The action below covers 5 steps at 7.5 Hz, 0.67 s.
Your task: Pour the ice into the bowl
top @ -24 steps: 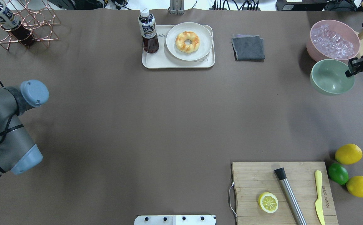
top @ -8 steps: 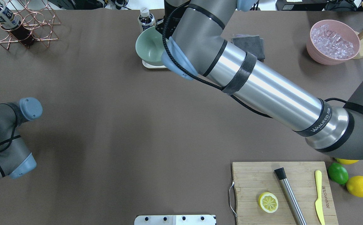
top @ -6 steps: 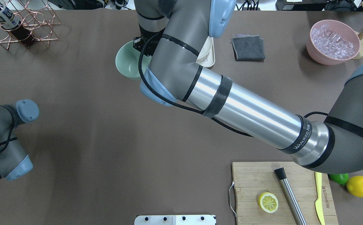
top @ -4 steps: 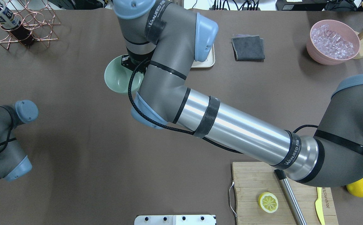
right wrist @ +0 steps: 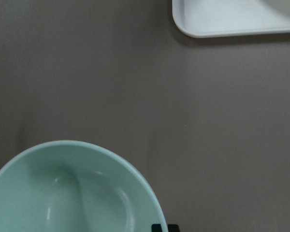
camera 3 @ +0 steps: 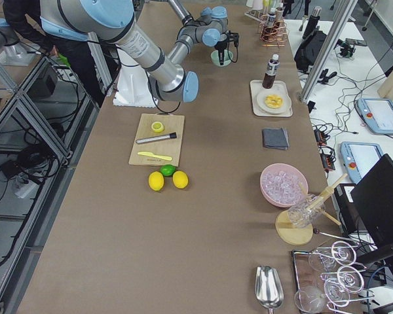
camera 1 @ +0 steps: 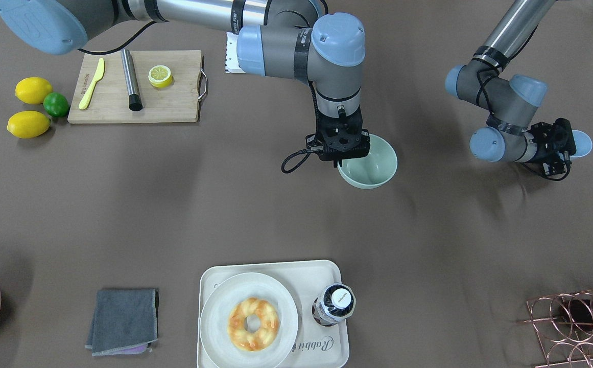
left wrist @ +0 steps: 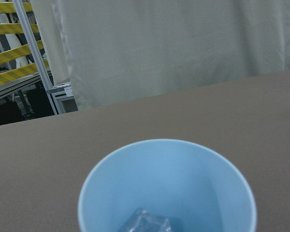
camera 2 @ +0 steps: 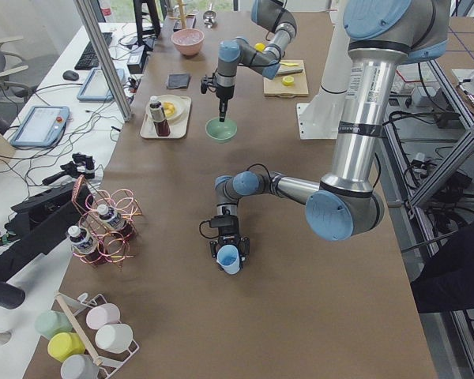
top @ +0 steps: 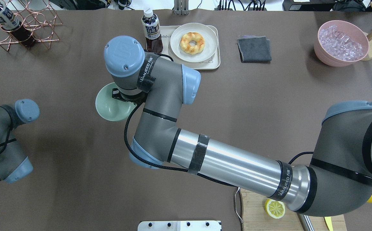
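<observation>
Down at the robot's own edge of the table, a wooden cutting board carries a lemon half. Moving out on the robot's left side, the left gripper has its fingers closing around the light blue cup. The wrist view catches one clear ice cube sitting at the cup's bottom. On to mid-table: the right gripper points straight down, pinching the right-hand rim of the mint-green bowl. Whether the bowl is resting on the table or held just above it, I cannot tell. Bowl and cup sit well apart. Further out comes the cream tray, with a ring-shaped bun on a white plate and a capped bottle beside it. At the far right corner, the pink tub is heaped with ice cubes.
</observation>
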### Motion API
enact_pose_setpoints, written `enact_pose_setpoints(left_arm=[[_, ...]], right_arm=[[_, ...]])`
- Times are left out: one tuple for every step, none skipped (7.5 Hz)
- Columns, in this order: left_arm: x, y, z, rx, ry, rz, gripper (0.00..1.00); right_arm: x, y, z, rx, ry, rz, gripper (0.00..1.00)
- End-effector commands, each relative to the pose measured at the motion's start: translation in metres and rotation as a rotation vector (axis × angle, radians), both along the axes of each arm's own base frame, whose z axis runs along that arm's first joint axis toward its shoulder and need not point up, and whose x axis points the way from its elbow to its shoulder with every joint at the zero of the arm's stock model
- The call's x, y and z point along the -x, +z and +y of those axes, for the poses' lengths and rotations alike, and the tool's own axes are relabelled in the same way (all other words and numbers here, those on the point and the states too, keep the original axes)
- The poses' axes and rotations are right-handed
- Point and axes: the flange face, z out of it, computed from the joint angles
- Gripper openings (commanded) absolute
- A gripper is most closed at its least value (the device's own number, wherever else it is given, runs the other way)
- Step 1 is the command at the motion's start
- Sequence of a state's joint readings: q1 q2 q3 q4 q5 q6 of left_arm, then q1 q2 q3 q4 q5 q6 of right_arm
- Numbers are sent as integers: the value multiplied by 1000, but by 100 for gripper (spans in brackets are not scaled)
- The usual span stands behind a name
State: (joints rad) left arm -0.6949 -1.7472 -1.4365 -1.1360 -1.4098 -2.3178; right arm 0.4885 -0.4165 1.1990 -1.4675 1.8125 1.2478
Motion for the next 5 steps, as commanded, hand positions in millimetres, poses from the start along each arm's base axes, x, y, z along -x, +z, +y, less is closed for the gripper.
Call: enact_pose_setpoints(left_arm=[[2,-12,-18,-40,29,78,65],[7,-21,-24,-49,46,103,65],[11,-35,-30,-70,40,124,65],[11,-48,-32,-82,63,145,65],[12,-68,-36,-111,65,175,65]], right_arm=[[33,24,37,-30,-12,-25,0],[39,28,46,-32,-21,-26,0],[45,33,53,-38,-21,-18,0],[52,39,63,-50,-22,-23,0],[57,43,71,-47,-31,-21,0]])
